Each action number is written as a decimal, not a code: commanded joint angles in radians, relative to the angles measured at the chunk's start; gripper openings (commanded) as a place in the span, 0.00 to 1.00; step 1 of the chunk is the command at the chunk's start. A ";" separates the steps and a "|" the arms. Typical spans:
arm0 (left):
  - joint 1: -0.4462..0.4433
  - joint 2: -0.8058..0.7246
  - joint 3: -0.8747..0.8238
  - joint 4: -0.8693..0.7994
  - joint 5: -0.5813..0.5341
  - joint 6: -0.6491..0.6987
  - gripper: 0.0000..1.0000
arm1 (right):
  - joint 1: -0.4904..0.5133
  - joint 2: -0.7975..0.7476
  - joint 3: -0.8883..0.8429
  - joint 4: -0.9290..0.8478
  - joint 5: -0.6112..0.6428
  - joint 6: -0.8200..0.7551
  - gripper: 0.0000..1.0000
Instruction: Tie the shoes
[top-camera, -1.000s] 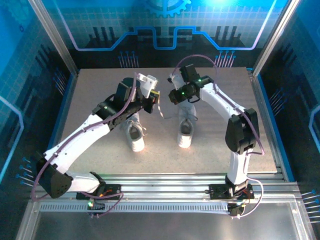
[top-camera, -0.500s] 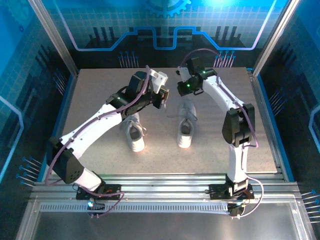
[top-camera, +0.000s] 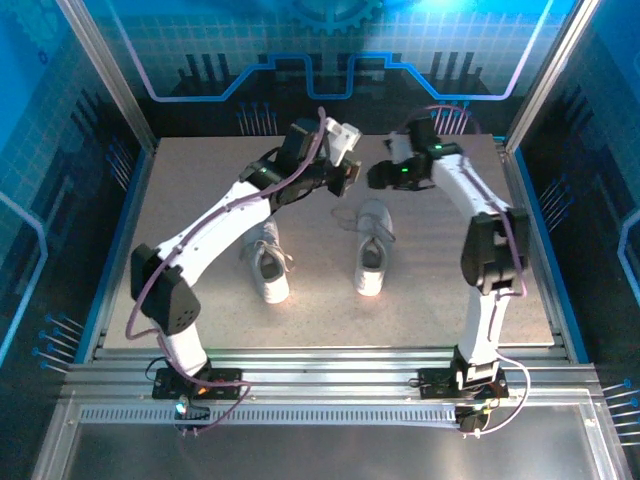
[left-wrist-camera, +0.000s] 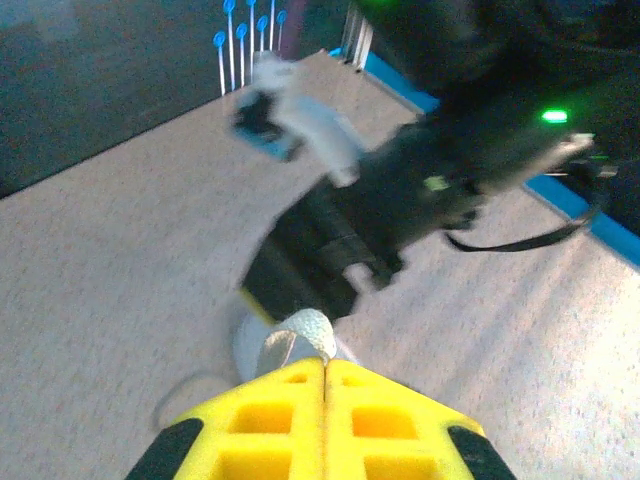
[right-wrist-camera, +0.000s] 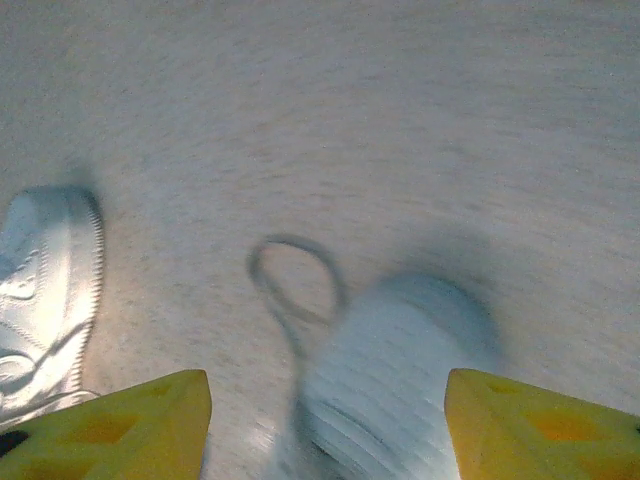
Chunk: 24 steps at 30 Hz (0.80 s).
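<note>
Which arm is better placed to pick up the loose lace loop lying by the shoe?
Right, probably. The right end effector stands open over the lace loop and the shoe; the left end effector is shut, pinching a lace strand.

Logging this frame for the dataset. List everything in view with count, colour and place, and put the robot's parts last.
left shoe: 1, white, mid-table
right shoe: 1, white, mid-table, beside the left shoe
lace: 1, white, pinched in the left gripper
loop: 1, pale lace, lying on the table beside a shoe
table: 1, beige speckled, under everything
walls: blue, patterned, around the table
rails: silver, along the near edge
left arm: 1, white and black, reaching over the table
right arm: 1, white and black, reaching over the table
left gripper: 1, yellow fingers, shut on the lace
right gripper: 1, yellow fingers, open above a shoe
</note>
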 joint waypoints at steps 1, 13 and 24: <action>-0.044 0.116 0.163 -0.068 0.048 0.058 0.00 | -0.093 -0.150 -0.132 0.031 0.001 0.065 0.64; -0.174 0.465 0.464 -0.036 0.113 0.086 0.23 | -0.267 -0.391 -0.666 0.155 -0.085 0.134 0.63; -0.177 0.407 0.447 -0.118 0.012 0.183 0.48 | -0.286 -0.428 -0.667 0.115 0.049 0.053 0.61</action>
